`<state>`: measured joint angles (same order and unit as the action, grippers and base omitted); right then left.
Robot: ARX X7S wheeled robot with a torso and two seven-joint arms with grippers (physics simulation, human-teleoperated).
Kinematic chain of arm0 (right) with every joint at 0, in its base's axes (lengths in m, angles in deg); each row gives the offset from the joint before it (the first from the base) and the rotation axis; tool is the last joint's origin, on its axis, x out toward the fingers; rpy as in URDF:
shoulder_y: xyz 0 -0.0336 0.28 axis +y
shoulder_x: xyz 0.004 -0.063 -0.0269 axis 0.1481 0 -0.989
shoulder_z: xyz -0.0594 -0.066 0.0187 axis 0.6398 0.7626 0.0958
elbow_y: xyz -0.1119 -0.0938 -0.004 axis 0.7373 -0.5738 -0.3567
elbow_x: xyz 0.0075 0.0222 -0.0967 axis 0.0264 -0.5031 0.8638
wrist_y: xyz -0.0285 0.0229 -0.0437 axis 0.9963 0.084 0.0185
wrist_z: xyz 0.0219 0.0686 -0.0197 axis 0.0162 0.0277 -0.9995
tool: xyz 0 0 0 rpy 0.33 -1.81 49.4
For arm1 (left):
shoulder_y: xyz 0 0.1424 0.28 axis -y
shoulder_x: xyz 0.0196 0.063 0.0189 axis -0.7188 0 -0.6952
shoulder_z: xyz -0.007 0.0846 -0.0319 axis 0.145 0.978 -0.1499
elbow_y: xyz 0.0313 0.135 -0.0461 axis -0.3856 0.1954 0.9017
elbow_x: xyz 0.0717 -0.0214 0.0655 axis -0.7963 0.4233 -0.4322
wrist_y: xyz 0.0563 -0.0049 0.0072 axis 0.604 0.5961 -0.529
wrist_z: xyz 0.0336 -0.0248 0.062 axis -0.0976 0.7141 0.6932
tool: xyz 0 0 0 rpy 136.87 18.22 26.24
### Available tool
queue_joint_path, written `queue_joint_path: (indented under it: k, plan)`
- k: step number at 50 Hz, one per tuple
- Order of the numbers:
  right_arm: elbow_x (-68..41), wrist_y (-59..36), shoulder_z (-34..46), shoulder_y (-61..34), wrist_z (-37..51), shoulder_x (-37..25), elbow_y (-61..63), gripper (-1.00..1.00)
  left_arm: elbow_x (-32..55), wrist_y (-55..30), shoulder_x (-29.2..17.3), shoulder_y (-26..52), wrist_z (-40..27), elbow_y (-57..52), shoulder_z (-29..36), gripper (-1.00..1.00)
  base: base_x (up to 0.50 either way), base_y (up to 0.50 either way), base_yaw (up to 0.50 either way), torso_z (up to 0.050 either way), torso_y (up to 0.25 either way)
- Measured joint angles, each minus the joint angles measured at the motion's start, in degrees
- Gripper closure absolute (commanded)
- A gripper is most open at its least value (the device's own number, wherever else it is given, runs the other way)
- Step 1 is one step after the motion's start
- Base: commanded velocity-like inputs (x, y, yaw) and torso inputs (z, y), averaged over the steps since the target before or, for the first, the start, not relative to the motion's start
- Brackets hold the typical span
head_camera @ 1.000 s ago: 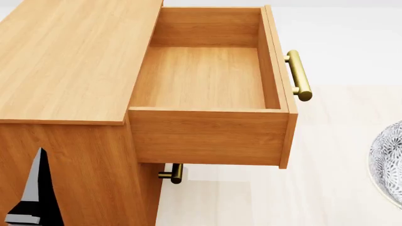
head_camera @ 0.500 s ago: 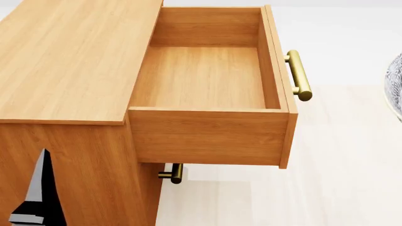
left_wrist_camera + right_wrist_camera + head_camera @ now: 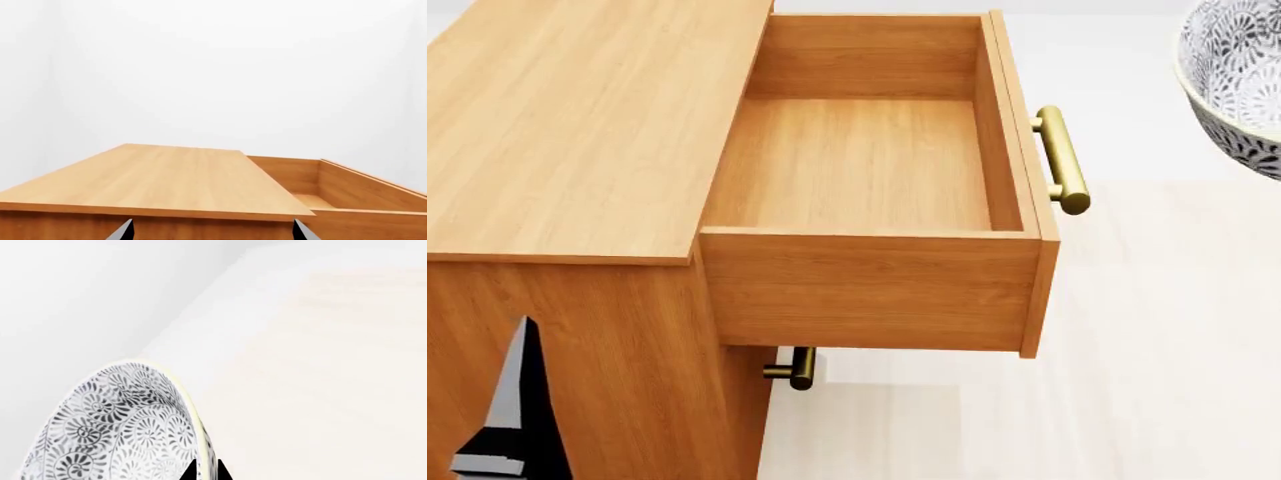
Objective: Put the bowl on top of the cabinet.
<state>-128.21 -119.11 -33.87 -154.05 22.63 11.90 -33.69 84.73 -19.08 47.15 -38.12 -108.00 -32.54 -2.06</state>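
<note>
Left gripper (image 3: 510, 440) sits low at 7 o'clock in the head view against the cabinet (image 3: 574, 130) side, its 2 fingertips spread apart with nothing between them. Right gripper (image 3: 205, 471) is pinched on the bowl (image 3: 1232, 70) rim, and the bowl hangs in the air at 2 o'clock, well apart from the cabinet and past the open drawer (image 3: 868, 165). Judgement: pickup and lift done; still left are carrying it across to the bare top and letting go.

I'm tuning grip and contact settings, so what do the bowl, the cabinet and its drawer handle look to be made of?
The bowl: apparently glazed ceramic, white with a dense dark floral print and a pale rim. The cabinet: orange-brown wood or veneer, matte, with visible grain lines. The drawer handle: brass-like metal bar with a golden sheen.
</note>
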Motion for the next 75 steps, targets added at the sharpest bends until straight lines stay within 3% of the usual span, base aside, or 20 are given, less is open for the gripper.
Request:
queue_joint_path:
  k: [14, 41, 58, 62, 65, 75]
  plan:
    - [2.24, 1.06, 4.8, -10.61, -0.24, 7.8, -10.77, 1.0, 0.33, 0.15, -0.37, 0.07, -0.42, -0.22, 0.31, -1.0, 0.0, 0.0, 0.0, 0.0, 0.0]
    - [9.11, 11.03, 10.97, -30.99, -21.72, 24.36, -46.7, 1.0, 2.02, 0.59, -1.33, 0.24, -1.36, -0.66, -0.68, -1.0, 0.0, 0.0, 0.0, 0.0, 0.001]
    - [24.18, 7.56, 1.82, -36.46, -32.03, 33.31, -56.22, 1.0, 3.37, 0.76, -1.99, 0.33, -2.03, -1.25, -1.3, -1.0, 0.0, 0.0, 0.0, 0.0, 0.0]
    - [18.27, 7.81, 7.7, -36.39, -33.3, 34.47, -56.95, 1.0, 4.26, 0.27, -2.19, 0.76, -2.52, -1.7, -1.51, -1.0, 0.0, 0.0, 0.0, 0.0, 0.0]
    - [9.08, 8.99, 16.96, -36.39, -34.35, 35.07, -57.34, 1.0, 4.9, 0.04, -2.38, 1.0, -2.81, -1.95, -1.72, -1.0, 0.0, 0.0, 0.0, 0.0, 0.0]
    - [-33.08, 16.18, 60.87, -37.97, -38.83, 36.19, -56.7, 1.0, 6.4, -0.15, -2.88, 1.36, -3.51, -2.35, -2.28, -1.0, 0.0, 0.0, 0.0, 0.0, 0.0]
